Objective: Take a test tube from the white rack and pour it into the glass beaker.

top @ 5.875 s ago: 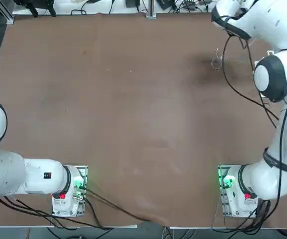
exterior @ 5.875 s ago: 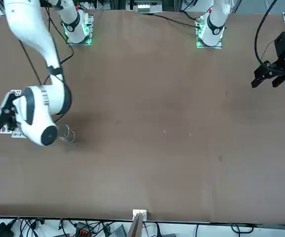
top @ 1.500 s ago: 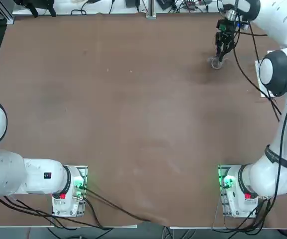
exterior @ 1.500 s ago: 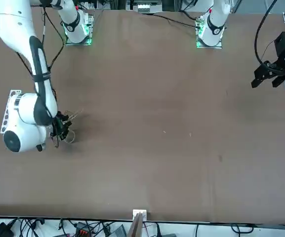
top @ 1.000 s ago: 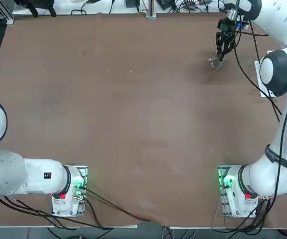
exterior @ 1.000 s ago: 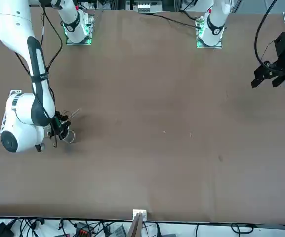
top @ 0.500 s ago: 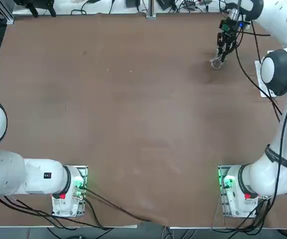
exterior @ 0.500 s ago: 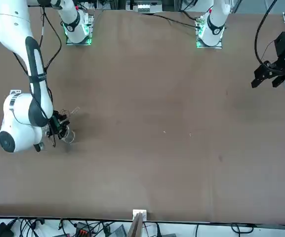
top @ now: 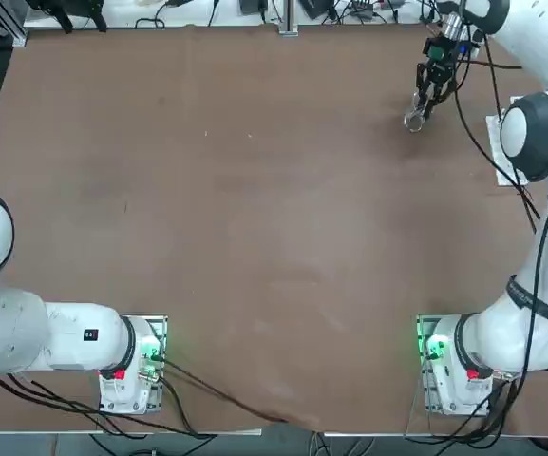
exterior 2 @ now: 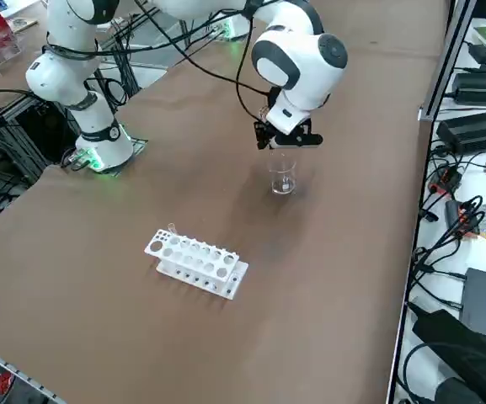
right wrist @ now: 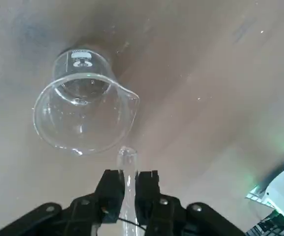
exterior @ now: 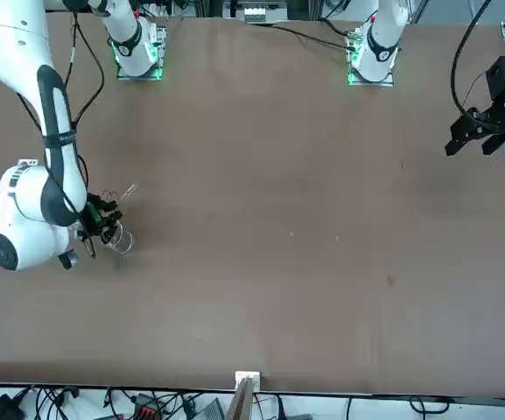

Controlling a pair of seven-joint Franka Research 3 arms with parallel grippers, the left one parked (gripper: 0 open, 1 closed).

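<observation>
The glass beaker (right wrist: 85,113) stands upright on the brown table, also in the top view (top: 413,120), front view (exterior: 122,241) and side view (exterior 2: 283,178). My right gripper (right wrist: 127,183) hangs just above and beside it (exterior 2: 280,141) (top: 425,99) (exterior: 101,219), shut on a clear test tube (right wrist: 127,162). The tube is tilted, its open mouth close to the beaker's rim and its other end sticking out behind the fingers (exterior: 128,190). The white rack (exterior 2: 195,260) lies apart on the table, nearer the robot's right edge, partly hidden behind my arm in the top view (top: 498,142).
Past the table's far edge, a metal rail (exterior 2: 441,59) borders a shelf of black power units and cables (exterior 2: 470,126). The arm's own cable loops over the table near the beaker (top: 463,104). Bare brown table (top: 255,209) spreads leftward.
My wrist has turned further and shifted a little toward the table's right side, tilting the test tube more steeply over the beaker. The beaker and rack have not moved.
</observation>
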